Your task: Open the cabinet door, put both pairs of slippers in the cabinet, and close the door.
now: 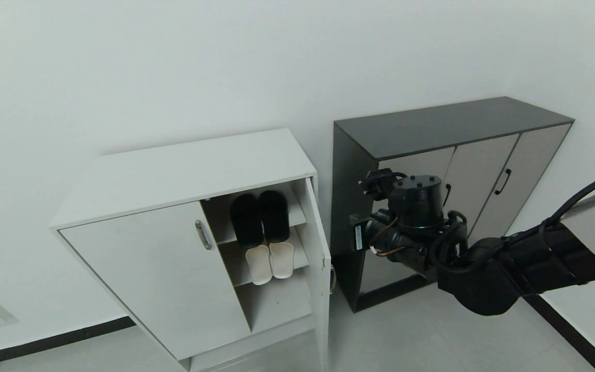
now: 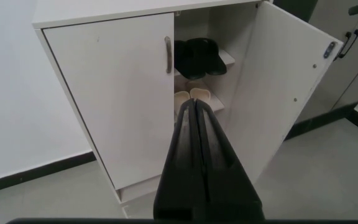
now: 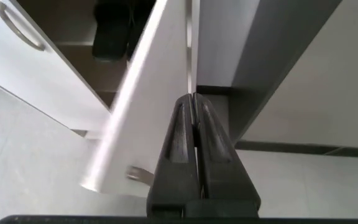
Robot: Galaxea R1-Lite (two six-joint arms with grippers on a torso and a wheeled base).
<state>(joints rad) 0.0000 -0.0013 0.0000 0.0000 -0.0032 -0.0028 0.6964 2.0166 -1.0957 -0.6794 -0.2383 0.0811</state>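
Note:
The white cabinet [image 1: 184,175] stands with its left door shut and its right door [image 1: 319,243] swung open. Inside, a black pair of slippers [image 1: 259,217] lies on the upper shelf and a white pair of slippers [image 1: 270,262] on the shelf below. My right arm [image 1: 483,268] hangs to the right of the open door. The right gripper [image 3: 194,96] is shut with nothing in it, close to the outer face of the door [image 3: 142,106]. My left gripper [image 2: 196,101] is shut and empty, in front of the opening, in line with the white slippers [image 2: 194,94].
A dark cabinet [image 1: 432,129] with grey doors stands just right of the white one, leaving a narrow gap behind the open door. The door's handle [image 3: 140,176] sticks out on its outer face. Grey floor [image 1: 406,336] lies open in front.

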